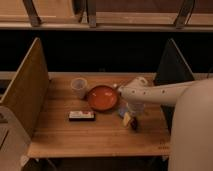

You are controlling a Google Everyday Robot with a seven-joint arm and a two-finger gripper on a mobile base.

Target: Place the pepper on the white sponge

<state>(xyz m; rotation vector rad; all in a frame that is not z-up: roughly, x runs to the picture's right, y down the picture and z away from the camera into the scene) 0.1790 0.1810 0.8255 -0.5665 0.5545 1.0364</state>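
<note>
The pale robot gripper (134, 109) hangs near the right edge of the wooden tabletop (75, 135), just above the small dark red elongated pepper (134, 124) (whether it is apart or clamped, I cannot tell). The round orange plate (102, 97) sits mid-table.

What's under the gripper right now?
The gripper hangs right of the orange plate; below it is the dark red pepper. The arm covers the table behind it.
</note>
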